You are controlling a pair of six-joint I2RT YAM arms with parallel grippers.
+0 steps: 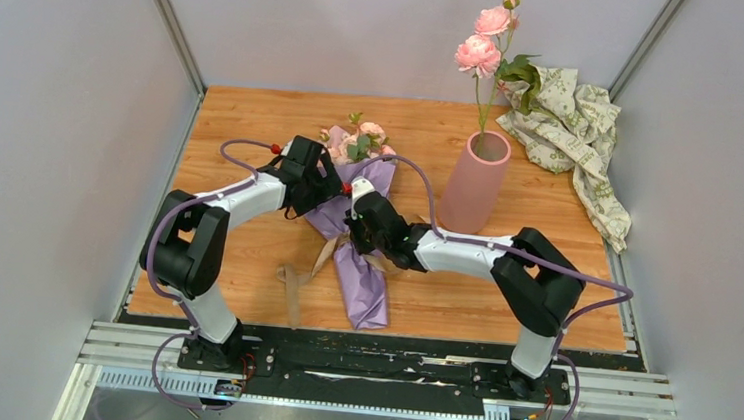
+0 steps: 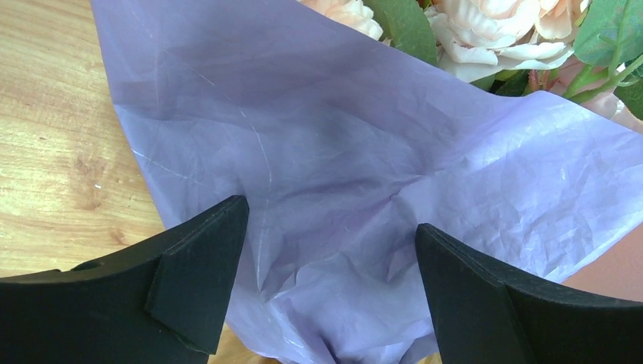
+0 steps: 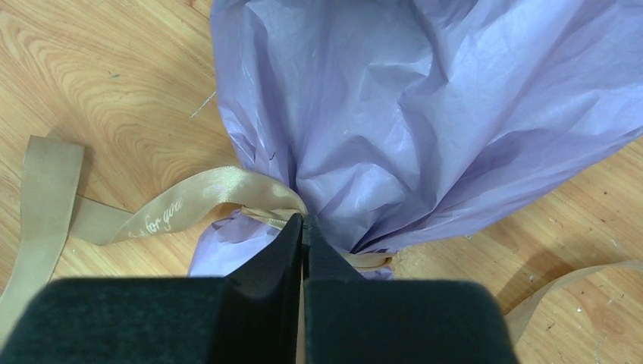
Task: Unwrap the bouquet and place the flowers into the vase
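Right pincer (image 3: 302,221) pressed together at tan ribbon (image 3: 189,193) on bouquet (image 3: 425,114), left pincer (image 2: 331,214) spread above its lilac paper (image 2: 341,136).

Evenly, softly lit from above, with only faint shadows on the table (image 1: 245,120), a mild sheen on the ribbon (image 3: 201,186), crisp creases in the lilac paper (image 2: 341,152), slightly soft at the near black fingers (image 2: 189,288).

1. A lab robot cell: plain grey panels (image 1: 56,95) wall three sides of the wooden bench (image 1: 255,121).
2. Aluminium posts (image 1: 170,22) rise at its far corners.
3. Two robot arms (image 1: 239,198) are bolted to a metal rail (image 1: 375,376) along its near edge.
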